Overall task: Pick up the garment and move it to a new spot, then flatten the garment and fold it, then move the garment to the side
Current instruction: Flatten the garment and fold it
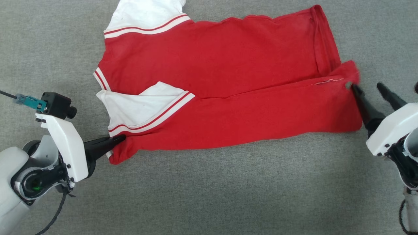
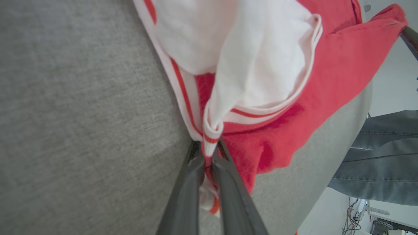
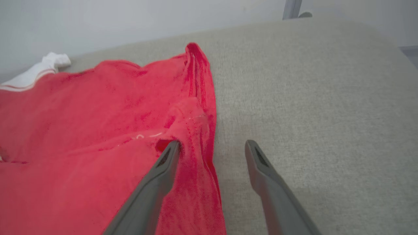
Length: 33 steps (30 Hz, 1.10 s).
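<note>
One garment [image 1: 228, 65] — in left end effector [image 1: 121, 138]

Head: overhead, facing down, farthest back.
Left wrist: close behind left gripper [image 2: 209, 145], along its fingers.
Right wrist: low behind right gripper [image 3: 212, 143].
Shared: garment [image 1: 228, 65], all three.

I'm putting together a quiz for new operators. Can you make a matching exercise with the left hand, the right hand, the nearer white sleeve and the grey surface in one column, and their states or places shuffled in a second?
Column 1
1. left hand
2. right hand
3. nearer white sleeve
4. grey surface

Column 2
A. open, one finger at the red hem corner of the garment
B. lying beneath the garment
C. shut on the garment's striped trim
D. folded onto the red body

Pairs: 1-C, 2-A, 3-D, 4-B
</note>
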### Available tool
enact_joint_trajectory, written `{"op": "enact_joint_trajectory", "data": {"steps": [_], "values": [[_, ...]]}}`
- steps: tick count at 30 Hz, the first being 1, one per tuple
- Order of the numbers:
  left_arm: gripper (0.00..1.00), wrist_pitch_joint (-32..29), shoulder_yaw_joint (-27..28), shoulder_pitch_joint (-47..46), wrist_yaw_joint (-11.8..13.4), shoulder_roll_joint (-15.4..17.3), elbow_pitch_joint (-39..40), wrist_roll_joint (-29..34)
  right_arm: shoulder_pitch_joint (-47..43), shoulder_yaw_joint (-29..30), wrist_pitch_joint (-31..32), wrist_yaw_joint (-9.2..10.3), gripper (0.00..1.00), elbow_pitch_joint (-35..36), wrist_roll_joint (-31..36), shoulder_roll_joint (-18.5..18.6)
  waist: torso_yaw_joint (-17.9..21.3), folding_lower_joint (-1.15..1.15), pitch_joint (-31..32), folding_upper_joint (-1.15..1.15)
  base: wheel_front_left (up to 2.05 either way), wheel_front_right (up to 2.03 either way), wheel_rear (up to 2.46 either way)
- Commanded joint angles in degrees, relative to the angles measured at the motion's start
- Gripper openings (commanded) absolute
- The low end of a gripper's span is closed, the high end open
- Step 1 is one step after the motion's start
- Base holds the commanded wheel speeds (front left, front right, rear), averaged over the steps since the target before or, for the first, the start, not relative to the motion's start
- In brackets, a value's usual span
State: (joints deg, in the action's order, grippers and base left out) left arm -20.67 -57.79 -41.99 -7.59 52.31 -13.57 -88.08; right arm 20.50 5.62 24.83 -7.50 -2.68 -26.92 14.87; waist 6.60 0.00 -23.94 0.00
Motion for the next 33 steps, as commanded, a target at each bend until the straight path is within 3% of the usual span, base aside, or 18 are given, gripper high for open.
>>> {"op": "enact_joint_trajectory", "data": {"steps": [1,5,12,17,24,25,26,27,33], "values": [[0.0,-0.2,-1.6,1.5,0.2,-1.2,-0.2,0.8,0.2,-1.2,2.3,0.02,1.0,-0.2,0.0,1.3,-0.2,0.0,0.0,0.0,0.0,0.0,0.0],[0.0,0.7,-1.9,1.4,0.2,-1.9,0.2,1.2,-0.9,-3.7,9.7,0.02,1.0,0.5,-0.5,5.9,-0.9,0.0,0.2,0.0,0.0,0.0,0.0],[0.0,1.9,-2.7,0.9,0.2,-2.7,1.1,1.6,-3.2,-4.6,20.9,0.02,1.0,5.0,-3.3,9.9,-2.3,0.0,-0.2,0.0,0.0,0.0,0.0],[0.0,2.5,-2.9,-0.5,0.2,-3.3,1.9,1.9,-2.5,-4.8,24.1,0.02,1.0,4.5,-2.8,9.3,-3.6,0.0,-1.5,0.0,0.0,0.0,0.0],[0.0,3.1,-3.9,-2.2,0.2,-4.5,1.9,2.5,-2.3,-6.4,25.8,0.02,1.0,-1.7,0.1,7.9,-5.3,0.0,-2.4,0.0,0.0,0.0,0.0],[0.0,3.3,-4.0,-2.4,0.2,-4.7,1.9,2.5,-2.4,-6.6,26.0,0.02,0.47,-2.4,0.0,7.8,-5.5,0.0,-2.3,0.0,0.0,0.0,0.0],[0.0,3.7,-4.1,-2.4,0.2,-4.9,1.9,2.4,-2.3,-6.8,26.0,0.02,0.07,-2.8,-0.1,7.7,-5.6,0.0,-2.2,0.0,0.0,0.0,0.0],[0.0,3.8,-4.2,-2.5,0.2,-4.9,1.8,2.3,-2.4,-6.9,25.9,0.02,0.0,-2.9,-0.3,7.6,-5.6,0.0,-2.0,0.0,0.0,0.0,0.0],[0.0,5.6,-4.5,-1.8,0.2,-4.1,2.6,1.9,-3.0,-5.3,24.4,0.03,0.0,-1.8,-1.2,7.9,-5.7,0.0,-0.4,0.0,0.0,0.0,0.0]]}}
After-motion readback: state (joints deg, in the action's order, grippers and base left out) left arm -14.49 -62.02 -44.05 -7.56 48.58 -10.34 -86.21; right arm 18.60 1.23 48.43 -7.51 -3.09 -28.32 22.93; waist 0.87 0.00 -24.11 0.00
